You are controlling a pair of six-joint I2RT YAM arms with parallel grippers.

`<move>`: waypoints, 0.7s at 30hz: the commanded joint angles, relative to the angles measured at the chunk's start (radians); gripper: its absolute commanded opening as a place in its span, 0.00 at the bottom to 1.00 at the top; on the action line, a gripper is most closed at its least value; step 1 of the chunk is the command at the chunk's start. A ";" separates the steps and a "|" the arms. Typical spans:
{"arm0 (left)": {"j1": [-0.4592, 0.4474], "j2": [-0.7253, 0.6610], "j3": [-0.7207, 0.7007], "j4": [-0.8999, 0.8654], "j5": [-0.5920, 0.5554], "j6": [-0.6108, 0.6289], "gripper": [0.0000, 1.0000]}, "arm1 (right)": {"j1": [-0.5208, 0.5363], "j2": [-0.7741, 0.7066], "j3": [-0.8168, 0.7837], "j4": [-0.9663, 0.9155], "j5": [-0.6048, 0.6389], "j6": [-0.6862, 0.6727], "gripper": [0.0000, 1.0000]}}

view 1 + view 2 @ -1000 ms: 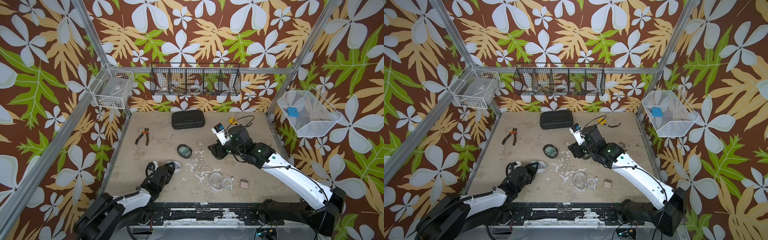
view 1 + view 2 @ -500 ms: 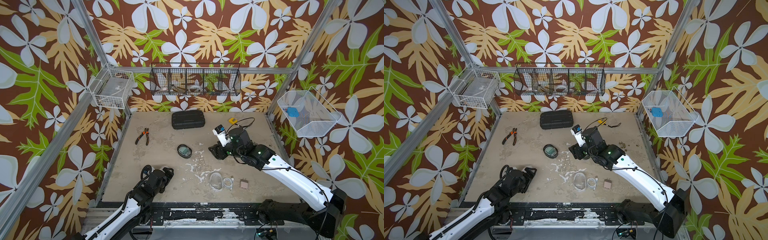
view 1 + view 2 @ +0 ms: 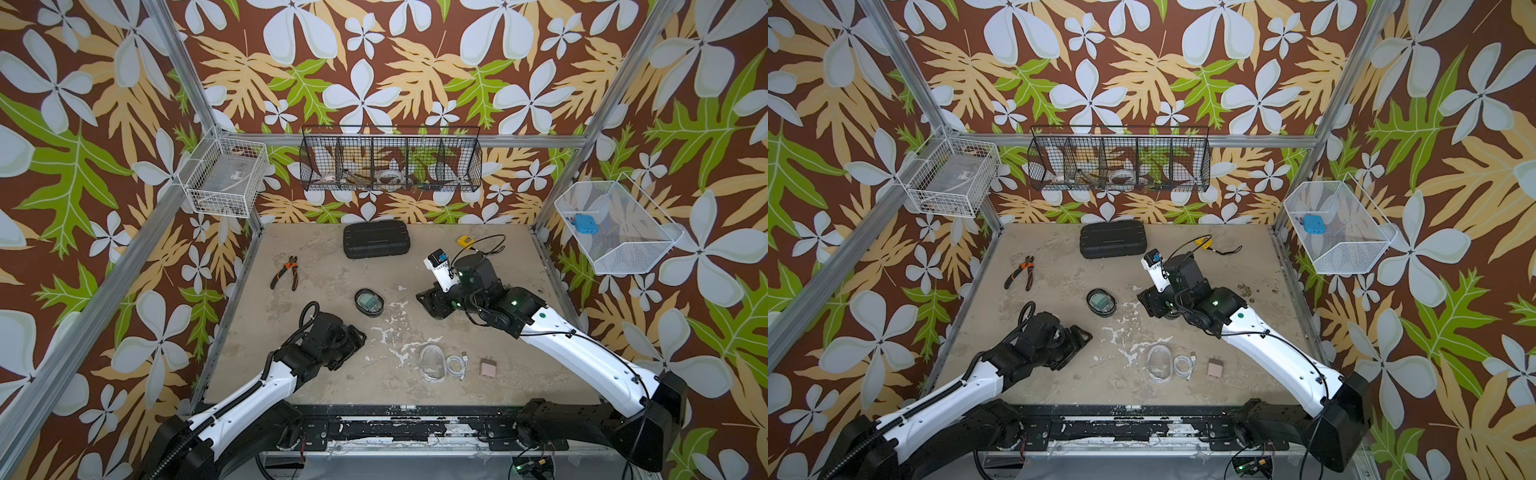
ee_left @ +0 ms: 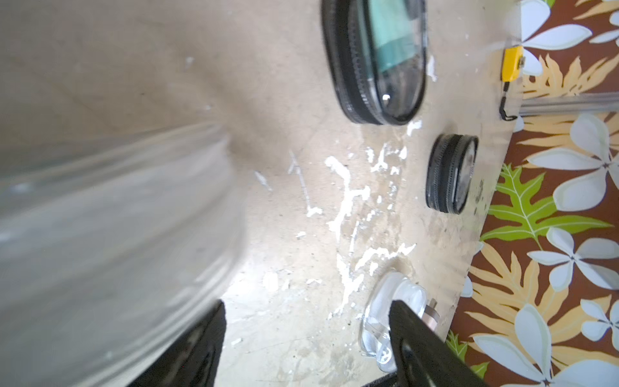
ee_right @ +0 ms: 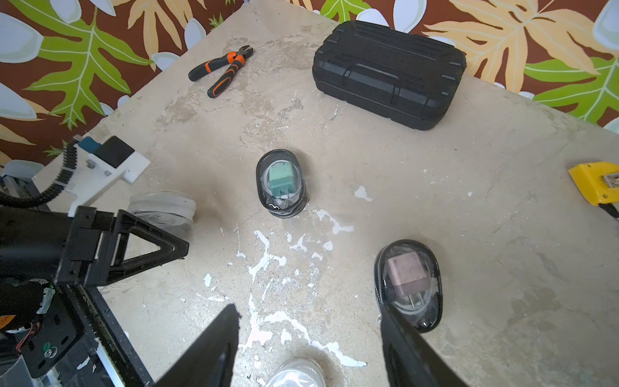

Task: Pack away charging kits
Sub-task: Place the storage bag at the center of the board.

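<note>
A black-rimmed oval case (image 5: 280, 182) with a teal plug inside lies mid-table, seen in both top views (image 3: 368, 301). A second black-rimmed case (image 5: 408, 284) holds a pink plug and lies below my open right gripper (image 5: 308, 311); nothing sits between its fingers. Near the front lie an empty clear oval case (image 3: 432, 362), a coiled white cable (image 3: 456, 365) and a loose pink plug (image 3: 488, 368). My left gripper (image 4: 304, 308) is open and empty, low over the front left (image 3: 355, 334). Another clear case (image 5: 164, 209) lies right beside it, blurred in the left wrist view (image 4: 117, 234).
A large black ribbed case (image 3: 376, 239) sits at the back, with pliers (image 3: 286, 272) to its left and a yellow gadget with a cord (image 3: 464, 240) at the back right. Wire baskets (image 3: 390, 160) hang on the walls. One holds a blue block (image 3: 585, 223).
The left arm drew back toward the front edge, then came forward again beside the clear case, its jaws now wider. The right arm barely moved.
</note>
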 commanded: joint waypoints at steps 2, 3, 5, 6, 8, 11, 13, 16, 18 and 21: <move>-0.001 0.028 0.063 -0.133 0.099 0.113 0.78 | -0.018 0.018 0.012 0.016 -0.073 -0.005 0.64; -0.001 0.035 0.075 -0.141 0.130 0.118 0.74 | -0.021 0.021 0.015 0.015 -0.084 -0.002 0.64; -0.002 0.037 0.101 -0.151 0.165 0.131 0.66 | -0.021 0.025 0.017 0.018 -0.105 -0.002 0.63; 0.004 0.034 0.134 -0.188 0.141 0.149 0.59 | -0.022 0.026 0.019 0.020 -0.110 -0.002 0.62; 0.025 0.032 0.222 -0.277 0.066 0.201 0.46 | -0.022 0.023 0.018 0.022 -0.113 -0.004 0.62; 0.126 0.044 0.313 -0.338 0.083 0.275 0.38 | -0.021 0.017 0.016 0.030 -0.119 -0.005 0.62; 0.181 0.048 0.348 -0.366 0.059 0.323 0.34 | -0.021 0.017 0.015 0.031 -0.125 -0.009 0.62; 0.265 0.082 0.346 -0.382 0.033 0.397 0.30 | -0.021 0.011 0.008 0.038 -0.128 -0.009 0.62; 0.321 0.106 0.305 -0.359 0.046 0.431 0.24 | -0.021 0.005 0.000 0.041 -0.132 -0.007 0.62; 0.342 0.101 0.272 -0.315 0.020 0.439 0.22 | -0.022 -0.007 -0.013 0.040 -0.140 -0.008 0.62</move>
